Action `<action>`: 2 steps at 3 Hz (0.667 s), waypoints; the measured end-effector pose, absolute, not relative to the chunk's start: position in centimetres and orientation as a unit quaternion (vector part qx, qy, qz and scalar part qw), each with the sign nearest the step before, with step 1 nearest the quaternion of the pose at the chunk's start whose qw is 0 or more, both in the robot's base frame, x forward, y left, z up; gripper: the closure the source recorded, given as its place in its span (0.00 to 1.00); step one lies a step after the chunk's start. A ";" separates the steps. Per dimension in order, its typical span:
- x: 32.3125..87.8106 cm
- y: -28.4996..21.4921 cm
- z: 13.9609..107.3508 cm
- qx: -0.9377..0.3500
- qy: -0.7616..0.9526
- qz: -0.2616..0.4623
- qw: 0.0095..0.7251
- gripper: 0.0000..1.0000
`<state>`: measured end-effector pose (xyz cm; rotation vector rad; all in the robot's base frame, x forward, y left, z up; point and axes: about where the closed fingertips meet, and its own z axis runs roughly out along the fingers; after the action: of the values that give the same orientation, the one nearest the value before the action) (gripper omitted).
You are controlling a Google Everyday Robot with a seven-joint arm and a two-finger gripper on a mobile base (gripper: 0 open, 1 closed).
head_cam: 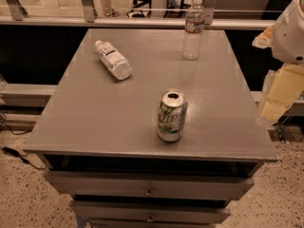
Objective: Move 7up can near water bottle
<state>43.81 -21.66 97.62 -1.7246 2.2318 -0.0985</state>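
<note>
7up can point(171, 115) upright near worktop point(95, 118) front edge, well apart from gripper point(278, 96) off right side; can't tell its opening

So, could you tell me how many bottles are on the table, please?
2. The water bottle stands near the far right corner of the table; the stubbier bottle lies on its side at far left. The gripper hangs beyond its right edge.

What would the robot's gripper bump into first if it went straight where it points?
The gripper hangs right of the table, pointing down and slightly left. Going straight, it would likely meet the table edge or the floor beside it; depth is unclear. The 7up can sits off that line.
</note>
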 end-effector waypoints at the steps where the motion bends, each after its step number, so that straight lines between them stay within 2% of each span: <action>1: 43.8 -21.7 97.6 -0.603 0.781 -0.034 0.159 0.00; 2: 43.9 -21.5 97.7 -0.602 0.781 -0.031 0.165 0.00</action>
<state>43.88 -21.55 97.68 -1.7146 2.2256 -0.0895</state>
